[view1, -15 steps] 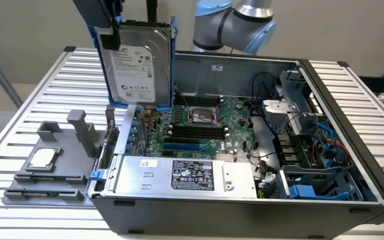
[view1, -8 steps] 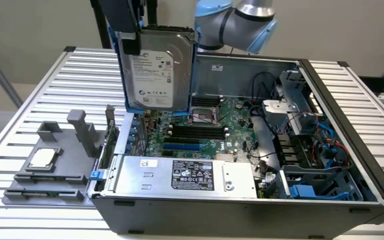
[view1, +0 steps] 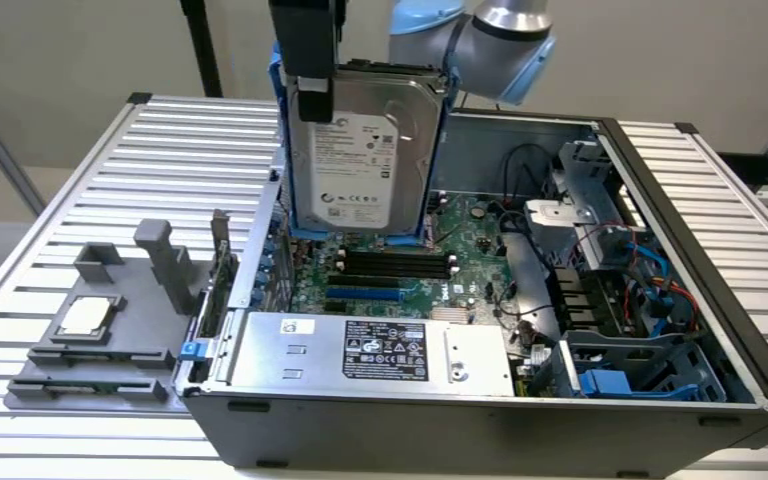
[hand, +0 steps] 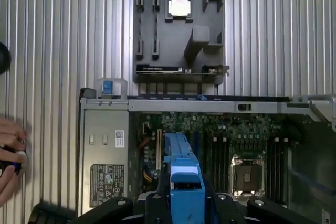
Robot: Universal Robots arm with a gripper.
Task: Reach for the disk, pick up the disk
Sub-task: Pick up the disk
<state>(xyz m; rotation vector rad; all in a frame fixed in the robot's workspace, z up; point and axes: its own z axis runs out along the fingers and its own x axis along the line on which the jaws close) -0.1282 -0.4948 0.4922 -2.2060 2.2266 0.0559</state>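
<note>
Exterior view: disk (view1: 361, 150) hung upright, long axis vertical, clear above the open computer case (view1: 704, 300), directly beneath the gripper (view1: 312, 100) clamped on its top edge. Wrist view: blue carrier (hand: 184, 182) pinched between fingers (hand: 155, 205), edge-on over the motherboard (hand: 226, 140).

Printed labels, none legible

The flat silver-grey hard drive in its blue carrier (view1: 361, 150) bears a white printed label; the large silver box (view1: 371, 350) carries a black label; the print cannot be read on either
</note>
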